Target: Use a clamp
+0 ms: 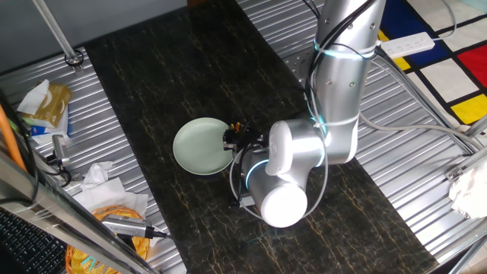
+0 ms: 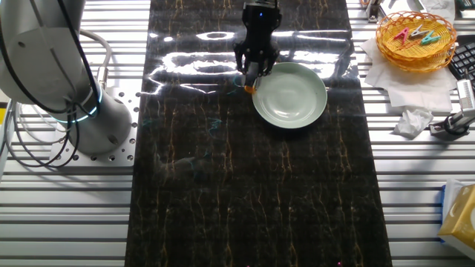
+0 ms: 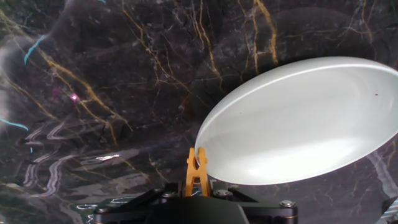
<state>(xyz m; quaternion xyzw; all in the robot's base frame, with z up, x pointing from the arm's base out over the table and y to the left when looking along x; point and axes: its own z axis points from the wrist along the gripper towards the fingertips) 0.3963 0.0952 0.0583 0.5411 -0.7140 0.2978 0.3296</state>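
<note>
The clamp [image 3: 196, 172] is a tiny orange-yellow clip held in my gripper [image 3: 196, 194]; its two thin prongs point at the rim of the pale green plate [image 3: 298, 118] and reach its near edge. My gripper is shut on the clamp's tail. In the other fixed view the gripper [image 2: 254, 78] hangs over the plate's [image 2: 293, 95] left rim, with the orange clamp [image 2: 250, 88] at its tip. In one fixed view the clamp [image 1: 239, 126] shows by the plate's [image 1: 198, 146] right edge, partly hidden by the arm.
The plate lies on a dark marble-patterned mat [image 2: 245, 185]. A wicker basket [image 2: 415, 37] with coloured clips stands at the far right, with tissue [image 2: 412, 119] near it. Clutter lies along the metal table's left side [image 1: 46, 106].
</note>
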